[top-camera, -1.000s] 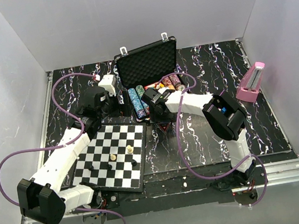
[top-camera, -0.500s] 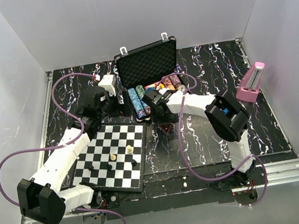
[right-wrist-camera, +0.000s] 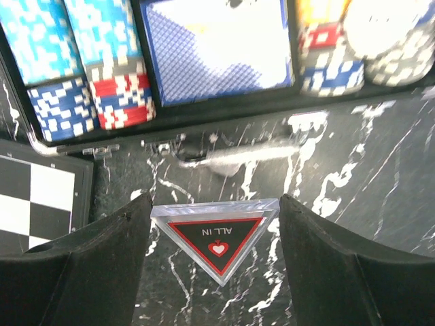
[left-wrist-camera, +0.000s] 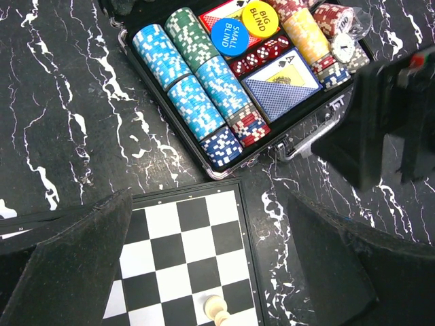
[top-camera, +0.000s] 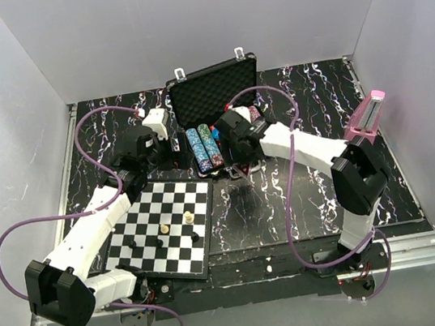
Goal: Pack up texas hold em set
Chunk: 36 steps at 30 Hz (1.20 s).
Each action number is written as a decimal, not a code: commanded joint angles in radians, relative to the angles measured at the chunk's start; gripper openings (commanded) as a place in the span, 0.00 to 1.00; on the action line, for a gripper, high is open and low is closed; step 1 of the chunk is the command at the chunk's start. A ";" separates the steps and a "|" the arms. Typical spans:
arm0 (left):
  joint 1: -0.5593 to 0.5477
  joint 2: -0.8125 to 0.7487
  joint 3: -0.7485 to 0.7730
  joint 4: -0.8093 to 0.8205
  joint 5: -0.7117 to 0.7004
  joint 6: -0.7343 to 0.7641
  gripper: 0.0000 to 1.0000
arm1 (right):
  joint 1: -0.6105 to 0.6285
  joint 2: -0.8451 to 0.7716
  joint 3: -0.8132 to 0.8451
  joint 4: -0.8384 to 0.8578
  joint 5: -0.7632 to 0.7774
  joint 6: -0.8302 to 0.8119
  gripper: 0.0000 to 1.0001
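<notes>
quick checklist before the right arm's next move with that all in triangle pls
1. ALL IN triangle between the right gripper fingers, wide edge pinched by both: ok
2. triangle lifted off the table: ok
3. briefcase lid open: ok
4. free slot for the triangle: cannot tell; the compartments in view look full
5. left gripper open, over the chessboard, outside the case: ok

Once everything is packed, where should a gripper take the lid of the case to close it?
Probably take the lid by its free top edge, between the two silver latches, coming from above. The lid stands nearly upright, so that edge is exposed and looks thin enough to pinch.
</notes>
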 commanded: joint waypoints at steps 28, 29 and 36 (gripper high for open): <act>0.009 -0.053 -0.007 0.000 -0.028 0.022 0.98 | -0.212 0.453 0.595 -0.061 -0.197 -0.365 0.52; 0.009 -0.051 -0.009 0.000 -0.026 0.022 0.98 | -0.209 0.454 0.591 -0.060 -0.195 -0.364 0.52; 0.009 -0.051 -0.007 0.002 -0.026 0.021 0.98 | -0.180 0.454 0.552 -0.035 -0.181 -0.331 0.52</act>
